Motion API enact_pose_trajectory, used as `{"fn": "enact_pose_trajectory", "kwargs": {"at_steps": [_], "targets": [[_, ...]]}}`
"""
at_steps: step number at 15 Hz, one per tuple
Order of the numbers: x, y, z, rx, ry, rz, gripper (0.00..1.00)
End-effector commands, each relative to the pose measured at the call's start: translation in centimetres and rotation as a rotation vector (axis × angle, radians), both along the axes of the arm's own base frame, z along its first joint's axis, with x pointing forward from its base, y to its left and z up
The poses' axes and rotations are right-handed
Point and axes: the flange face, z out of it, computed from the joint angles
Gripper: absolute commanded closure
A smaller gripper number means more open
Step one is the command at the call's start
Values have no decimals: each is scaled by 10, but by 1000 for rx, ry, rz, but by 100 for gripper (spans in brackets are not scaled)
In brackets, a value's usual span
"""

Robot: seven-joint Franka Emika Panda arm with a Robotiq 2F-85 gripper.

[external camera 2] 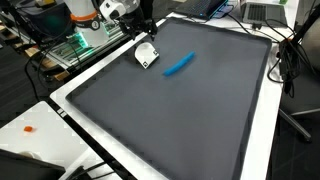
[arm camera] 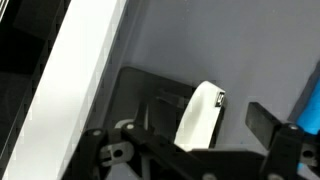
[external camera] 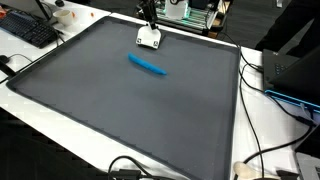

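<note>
Two high cameras outside, one close on the wrist.
In both exterior views the camera sits high and well back, taking in the whole grey mat (external camera: 120, 110), the blue thing (external camera: 148, 65) and the white block (external camera 2: 146, 56), though from different sides. The wrist view looks down from very near, sharing only the white block, part of the blue thing and a strip of mat.

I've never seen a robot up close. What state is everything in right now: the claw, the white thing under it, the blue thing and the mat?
gripper: open, jaws wide apart, holding nothing, poised over the white object.
white object: resting on the mat near its edge, not gripped.
blue object: lying flat on the mat, apart from the gripper.
grey mat: spread flat.
</note>
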Motion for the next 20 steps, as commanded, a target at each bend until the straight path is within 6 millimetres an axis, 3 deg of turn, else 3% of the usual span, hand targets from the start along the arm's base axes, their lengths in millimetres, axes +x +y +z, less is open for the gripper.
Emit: {"fn": "enact_pose_trajectory", "kwargs": {"at_steps": [1, 7, 10, 13, 15, 20], "targets": [[1, 1, -13, 14, 5, -53, 0], [5, -2, -25, -10, -15, -94, 0], [7, -4, -29, -29, -28, -101, 6], [8, -4, -31, -42, -38, -103, 27], [9, -4, -32, -49, -47, -103, 48], [11, -3, -30, -55, -63, -104, 87]]}}
